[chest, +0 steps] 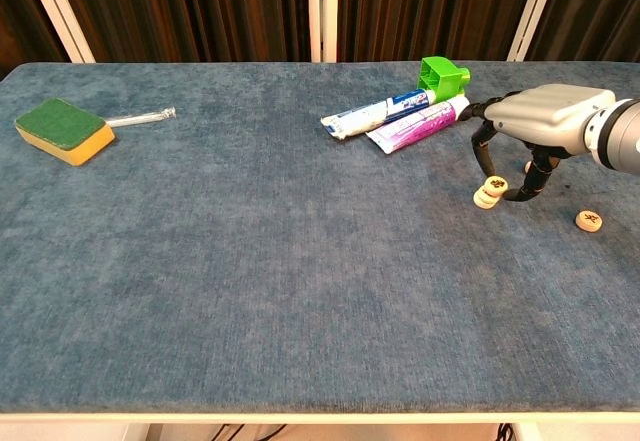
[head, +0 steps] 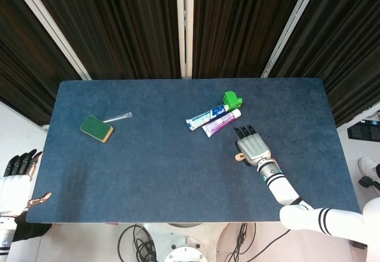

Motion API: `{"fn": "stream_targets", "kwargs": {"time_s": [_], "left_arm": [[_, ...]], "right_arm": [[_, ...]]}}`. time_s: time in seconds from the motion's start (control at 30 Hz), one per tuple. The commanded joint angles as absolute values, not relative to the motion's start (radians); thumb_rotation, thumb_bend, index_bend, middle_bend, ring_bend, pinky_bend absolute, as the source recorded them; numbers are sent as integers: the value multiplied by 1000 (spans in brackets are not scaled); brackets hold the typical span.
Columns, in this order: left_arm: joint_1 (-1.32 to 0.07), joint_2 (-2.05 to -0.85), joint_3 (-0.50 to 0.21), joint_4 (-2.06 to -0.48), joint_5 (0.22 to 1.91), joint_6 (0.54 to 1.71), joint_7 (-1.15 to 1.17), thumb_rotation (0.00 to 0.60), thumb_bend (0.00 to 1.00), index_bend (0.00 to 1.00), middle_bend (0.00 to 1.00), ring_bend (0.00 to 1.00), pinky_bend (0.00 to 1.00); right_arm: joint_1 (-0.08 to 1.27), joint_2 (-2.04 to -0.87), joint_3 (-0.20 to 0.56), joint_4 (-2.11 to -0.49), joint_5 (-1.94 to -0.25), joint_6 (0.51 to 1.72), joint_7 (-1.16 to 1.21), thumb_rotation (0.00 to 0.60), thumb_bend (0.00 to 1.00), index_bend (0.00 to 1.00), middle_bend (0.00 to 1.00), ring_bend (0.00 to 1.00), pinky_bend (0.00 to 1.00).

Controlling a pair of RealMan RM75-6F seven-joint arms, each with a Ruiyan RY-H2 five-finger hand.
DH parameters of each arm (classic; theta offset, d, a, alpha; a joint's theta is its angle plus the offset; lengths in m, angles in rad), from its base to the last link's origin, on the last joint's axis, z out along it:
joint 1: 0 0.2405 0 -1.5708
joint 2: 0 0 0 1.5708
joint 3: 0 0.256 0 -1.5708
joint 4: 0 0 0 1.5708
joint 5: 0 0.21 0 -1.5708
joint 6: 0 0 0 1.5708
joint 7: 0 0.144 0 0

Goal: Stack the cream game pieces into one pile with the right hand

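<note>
In the chest view my right hand [chest: 548, 121] arches over the table at the right. Its fingertips [chest: 487, 166] and thumb pinch a cream game piece [chest: 495, 184], which rests tilted on top of a stack of two cream pieces [chest: 486, 199]. A fourth piece [chest: 590, 221] lies alone, nearer and to the right. A fifth piece [chest: 528, 167] peeks out behind the hand. From the head view the right hand [head: 252, 145] covers most of the pieces; only one cream piece [head: 240, 156] shows at its left edge. My left hand [head: 15, 179] hangs off the table's near-left corner, holding nothing.
Two toothpaste tubes [chest: 385, 114] and a green block [chest: 441, 76] lie just behind the right hand. A green-and-yellow sponge [chest: 62, 129] and a clear tube [chest: 140, 117] sit at the far left. The blue table [chest: 260, 261] ends close to the camera.
</note>
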State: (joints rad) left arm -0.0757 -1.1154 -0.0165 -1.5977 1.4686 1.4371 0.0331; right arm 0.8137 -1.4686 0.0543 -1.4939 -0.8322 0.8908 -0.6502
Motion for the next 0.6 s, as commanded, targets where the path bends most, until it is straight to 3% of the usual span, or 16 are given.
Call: {"fn": "stream_targets", "kwargs": {"time_s": [0.03, 0.6], "left_arm": [[-76, -1115, -17, -1598, 1468, 1437, 33, 600, 115, 0, 0, 0, 0], [-78, -1113, -16, -1598, 1467, 1433, 29, 600, 122, 0, 0, 0, 0]], "right_arm": [[814, -1474, 56, -1492, -833, 895, -648, 600, 220, 539, 42, 0, 0], [830, -1481, 51, -1489, -791, 882, -662, 600, 212, 455, 42, 0, 0]]}}
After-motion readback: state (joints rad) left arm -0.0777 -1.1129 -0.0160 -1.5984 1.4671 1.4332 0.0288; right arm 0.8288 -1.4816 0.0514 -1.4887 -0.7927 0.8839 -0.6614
